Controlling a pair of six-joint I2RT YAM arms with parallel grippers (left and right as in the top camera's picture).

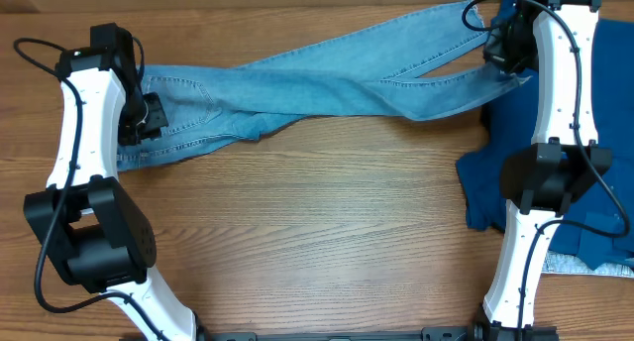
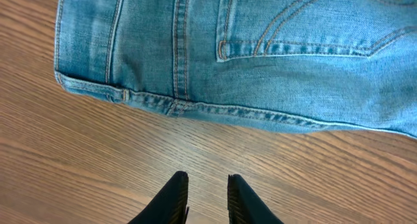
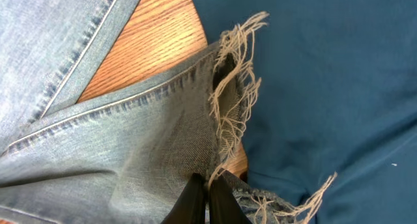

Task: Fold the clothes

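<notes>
Left arm (image 1: 74,123) & right arm (image 1: 560,73): white links, black joints, black cables, black fingers (image 2: 171,201).

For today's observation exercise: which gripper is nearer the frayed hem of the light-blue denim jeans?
Right. The right gripper is shut on the frayed hem of the light-blue denim jeans; the left gripper hovers open beside the opposite waistband end.

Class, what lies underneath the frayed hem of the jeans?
On the jeans, the frayed hem lies over a dark blue garment, wooden table showing beside it. How far that garment reaches beneath the denim is hidden.
</notes>
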